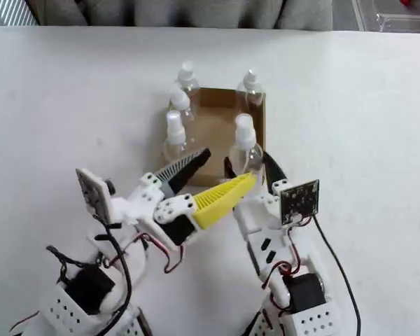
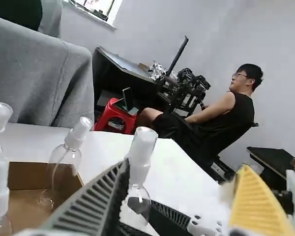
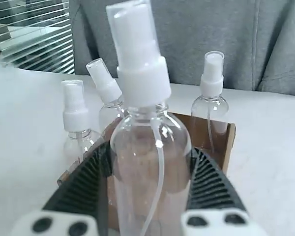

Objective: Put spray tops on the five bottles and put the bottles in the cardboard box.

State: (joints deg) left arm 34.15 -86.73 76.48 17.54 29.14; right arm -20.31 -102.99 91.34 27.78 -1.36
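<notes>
— Left side?
— White table [image 1: 70, 91] runs wide. The left gripper [image 1: 229, 166], ribbed black and yellow fingers [image 1: 220, 196] spread, holds nothing, its tips over the near edge of the cardboard box [image 1: 217, 122].
— Right?
— The right gripper [image 3: 150, 169] clamps a clear bottle [image 3: 147, 142], spray top [image 3: 137, 54] on, upright at the box's near right corner. Four other bottles [image 1: 176, 133] line its left and far edges.

White table [image 1: 63, 105], flat and plain, cardboard box [image 1: 215, 120] standing open-topped directly on it near the centre, toward the far side, left arm base [image 1: 77, 301] and right arm base [image 1: 304, 308] at the near edge, well apart.
</notes>
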